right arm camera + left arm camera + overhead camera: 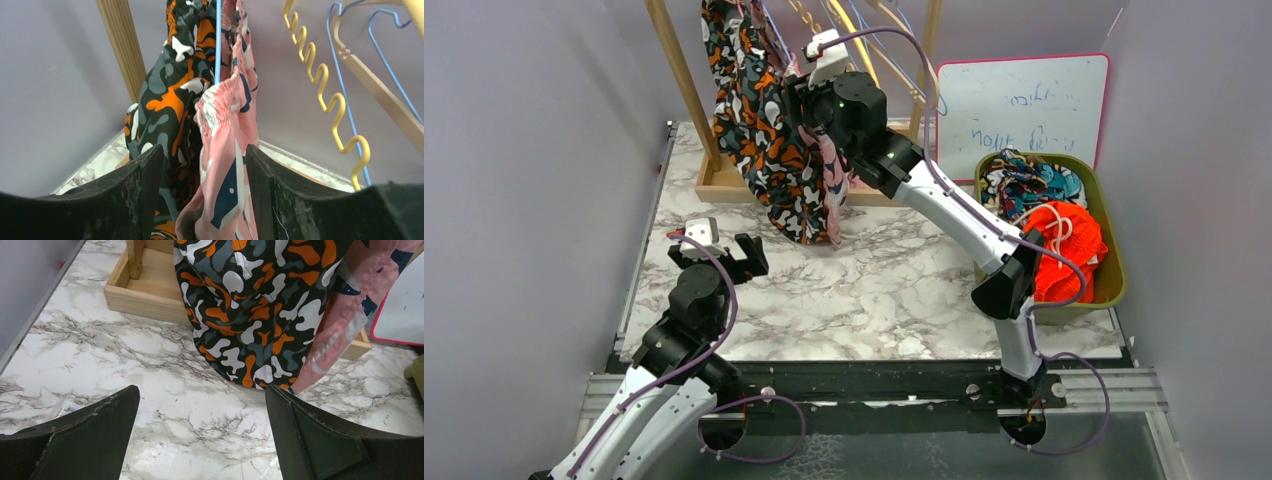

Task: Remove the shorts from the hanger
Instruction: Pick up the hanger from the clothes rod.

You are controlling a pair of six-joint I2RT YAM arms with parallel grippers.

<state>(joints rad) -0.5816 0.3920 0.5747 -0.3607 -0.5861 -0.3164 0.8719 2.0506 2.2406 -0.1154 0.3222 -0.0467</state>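
The black-orange-white blotch print shorts [759, 120] and the pink print shorts [829, 190] hang side by side on the wooden rack, their hems near the table. My right gripper [807, 125] is up at the rack. In the right wrist view it [205, 165] is open, with the pink print shorts [230, 140] hanging between the jaws from a blue hanger [218, 40] and the blotch print shorts [170, 100] just to the left. My left gripper [719, 255] is open and empty well above the table [202, 405], in front of the blotch print shorts [250, 305].
A green bin [1114, 250] at the right holds bright orange shorts [1064, 250] and multicolour print shorts [1029, 180]. A whiteboard [1024, 110] leans behind it. Empty yellow [325, 95] and blue hangers hang on the rack. The rack's wooden base [145, 290] sits on the marble table [874, 290].
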